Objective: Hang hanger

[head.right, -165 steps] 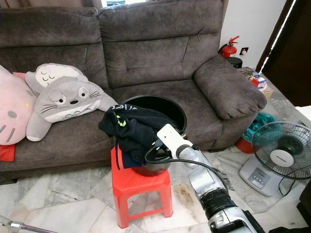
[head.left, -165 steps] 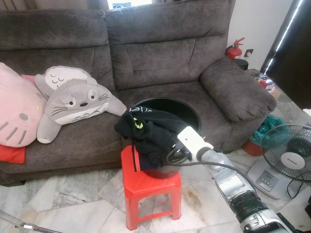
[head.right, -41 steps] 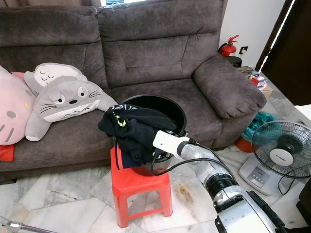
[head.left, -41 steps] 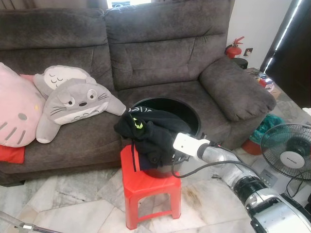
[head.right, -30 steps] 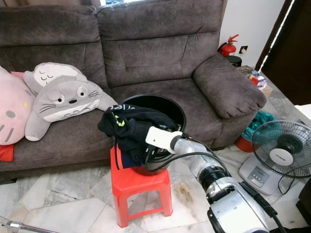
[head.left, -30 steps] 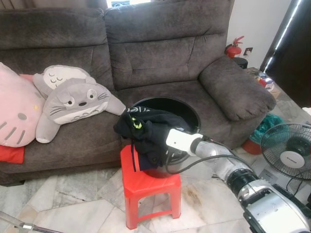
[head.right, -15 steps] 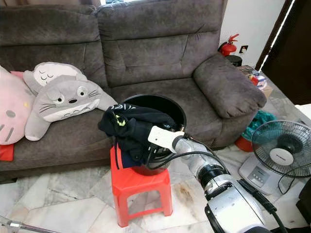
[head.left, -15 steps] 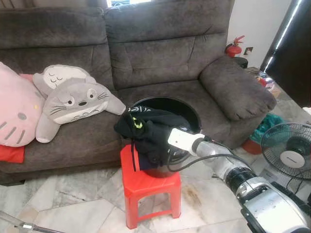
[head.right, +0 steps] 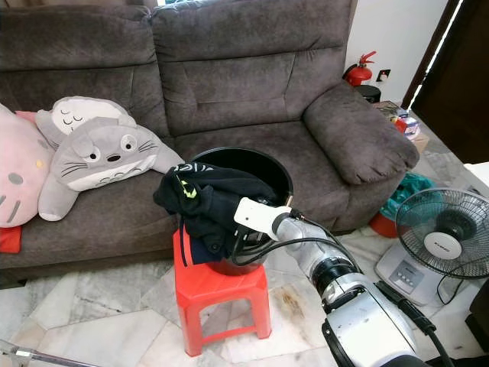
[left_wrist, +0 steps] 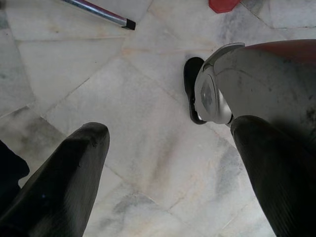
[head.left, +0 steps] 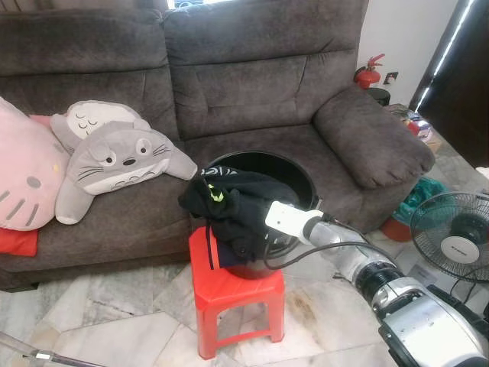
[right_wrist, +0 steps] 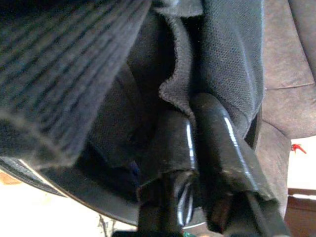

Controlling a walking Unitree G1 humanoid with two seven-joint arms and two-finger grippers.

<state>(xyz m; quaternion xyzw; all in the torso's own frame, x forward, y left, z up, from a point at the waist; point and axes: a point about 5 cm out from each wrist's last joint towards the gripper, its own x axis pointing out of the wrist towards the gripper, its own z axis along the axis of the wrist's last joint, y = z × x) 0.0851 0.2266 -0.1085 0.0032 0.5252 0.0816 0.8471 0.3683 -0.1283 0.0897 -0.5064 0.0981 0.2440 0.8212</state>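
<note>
Black bucket (head.left: 294, 170) on red stool (head.left: 229, 289), dark clothes (head.left: 233, 205) draped over bucket rim. Right gripper (right_wrist: 197, 133) inside bucket, fingers pressed together pinching clothes. Left gripper (left_wrist: 168, 163) spread, above floor (left_wrist: 98, 74). Hanger not discernible.

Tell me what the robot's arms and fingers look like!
The right arm is shiny silver metal with a black ribbed ring, a white boxy block at the wrist and a black cable looping beside it. The right gripper has two long, glossy black fingers. The left gripper has thick, rounded matte black fingers.
</note>
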